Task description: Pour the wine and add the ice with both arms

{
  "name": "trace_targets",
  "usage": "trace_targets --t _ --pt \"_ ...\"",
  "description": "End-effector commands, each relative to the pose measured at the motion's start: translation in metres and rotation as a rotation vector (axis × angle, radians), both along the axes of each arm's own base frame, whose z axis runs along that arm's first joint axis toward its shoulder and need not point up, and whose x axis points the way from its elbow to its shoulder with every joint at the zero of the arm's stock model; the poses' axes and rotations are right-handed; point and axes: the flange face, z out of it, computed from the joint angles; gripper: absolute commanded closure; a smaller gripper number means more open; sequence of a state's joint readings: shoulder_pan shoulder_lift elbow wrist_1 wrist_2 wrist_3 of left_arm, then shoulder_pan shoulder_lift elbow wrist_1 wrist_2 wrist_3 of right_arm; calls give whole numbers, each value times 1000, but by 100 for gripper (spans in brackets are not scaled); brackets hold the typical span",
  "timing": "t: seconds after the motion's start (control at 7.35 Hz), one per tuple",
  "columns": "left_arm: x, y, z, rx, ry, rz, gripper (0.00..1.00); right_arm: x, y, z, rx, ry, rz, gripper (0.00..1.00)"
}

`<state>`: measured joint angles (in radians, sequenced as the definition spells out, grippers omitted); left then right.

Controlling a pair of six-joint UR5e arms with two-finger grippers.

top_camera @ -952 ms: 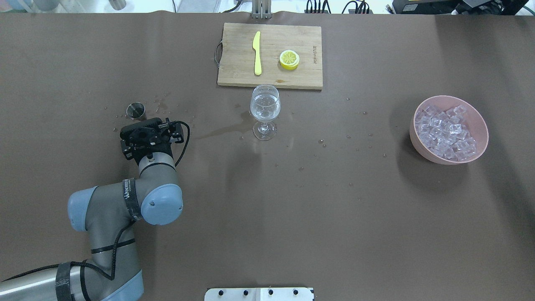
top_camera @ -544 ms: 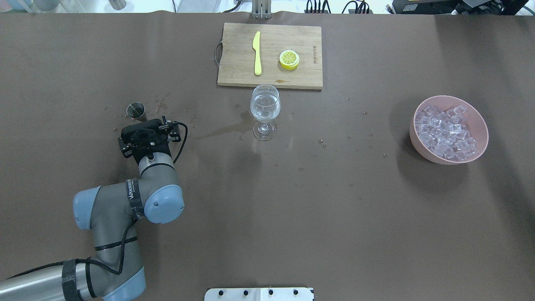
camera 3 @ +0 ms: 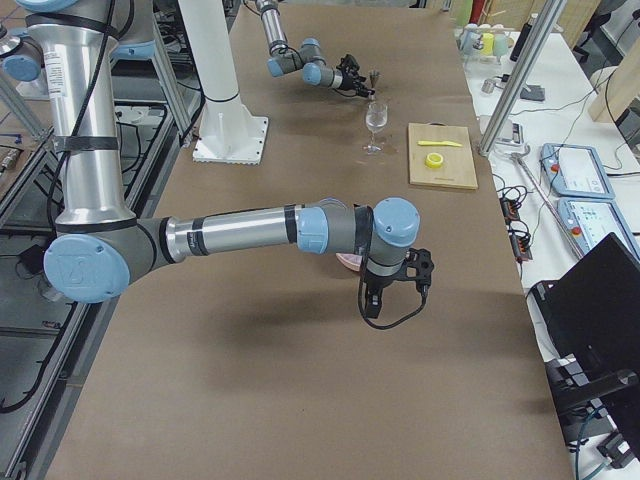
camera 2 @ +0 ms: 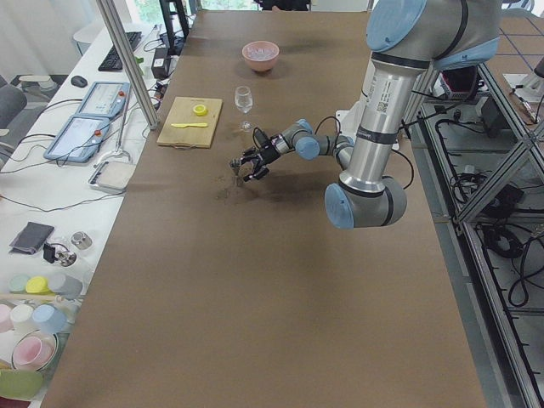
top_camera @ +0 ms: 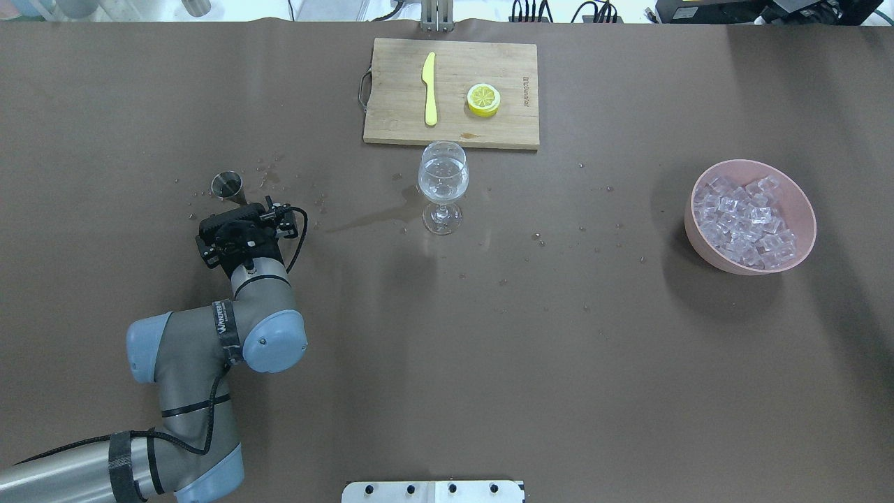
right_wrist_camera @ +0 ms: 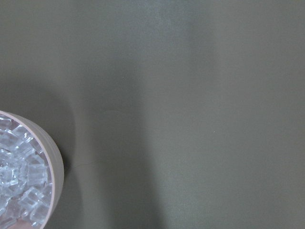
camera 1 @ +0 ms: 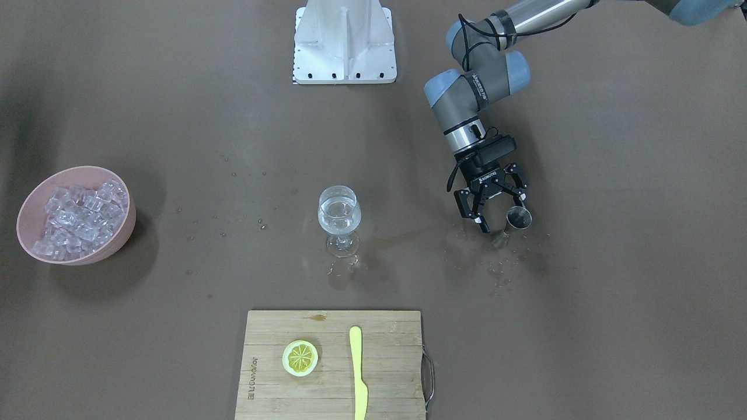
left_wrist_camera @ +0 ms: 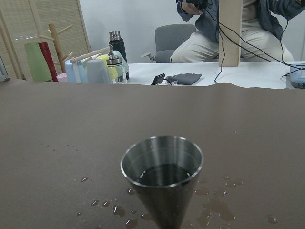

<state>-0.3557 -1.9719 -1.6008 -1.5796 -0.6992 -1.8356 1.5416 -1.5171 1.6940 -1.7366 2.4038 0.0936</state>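
Exterior front-facing: left end effector (camera 1: 500, 212) spread beside jigger (camera 1: 518, 219); left wrist shows liquid (left_wrist_camera: 162, 174) inside (right end effector (camera 3: 397, 288): cannot tell).

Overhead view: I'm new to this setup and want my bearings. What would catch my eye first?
A wine glass holding clear liquid stands mid-table, just short of the cutting board. Far right sits a pink bowl heaped with ice. At left, the open left gripper is beside a small metal cup, amid spilled drops.

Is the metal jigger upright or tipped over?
Upright: the jigger stands mouth up on the table, a little liquid in its bottom.
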Motion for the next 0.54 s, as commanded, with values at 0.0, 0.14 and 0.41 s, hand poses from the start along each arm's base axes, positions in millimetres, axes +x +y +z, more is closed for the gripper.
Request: trace_targets --t 0.0,0.14,0.41 --pt "-4 -11 14 -9 -12 -31 3 0 0 -1 2 -2 1 0" --pt "-7 -16 15 -10 -16 -39 4 0 0 -1 3 -2 0 0" --pt "-8 -18 11 12 -24 -49 8 0 0 0 0 -2 0 0"
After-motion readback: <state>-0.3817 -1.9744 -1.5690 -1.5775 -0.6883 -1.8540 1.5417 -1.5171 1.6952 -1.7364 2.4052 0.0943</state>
